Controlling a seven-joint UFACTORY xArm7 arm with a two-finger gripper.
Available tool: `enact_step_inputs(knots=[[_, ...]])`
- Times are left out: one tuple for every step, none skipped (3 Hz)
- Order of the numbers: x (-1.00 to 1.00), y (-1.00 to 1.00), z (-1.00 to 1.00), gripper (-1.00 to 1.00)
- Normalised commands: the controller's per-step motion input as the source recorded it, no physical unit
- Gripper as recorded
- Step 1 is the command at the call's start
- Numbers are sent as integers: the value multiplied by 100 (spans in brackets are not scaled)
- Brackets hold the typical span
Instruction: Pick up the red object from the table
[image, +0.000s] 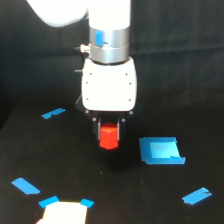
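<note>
Red object (108, 137): small stubby red-orange block, flat top, narrower than the gripper (108, 131). It sits between the dark fingers, which are closed in on its sides; contact with the table (75, 170) can't be judged. Arm points straight down, white wrist housing above. Blue square (160, 151) lies just to the exterior view's right.

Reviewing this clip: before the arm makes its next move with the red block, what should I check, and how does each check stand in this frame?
1. red object sits between the fingers of the gripper: ok.
2. Fingers firmly closed on it: ok, dark fingers are closed in on its sides.
3. Block lifted clear of the table: cannot tell from this one view.
4. blue square apart from the block, on the exterior view's right: ok.
5. Block upright, not tilted: ok.
</note>
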Motion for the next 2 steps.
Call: enact_step_inputs(knots=[[-31, 31, 100, -76], [33, -14, 100, -84]])
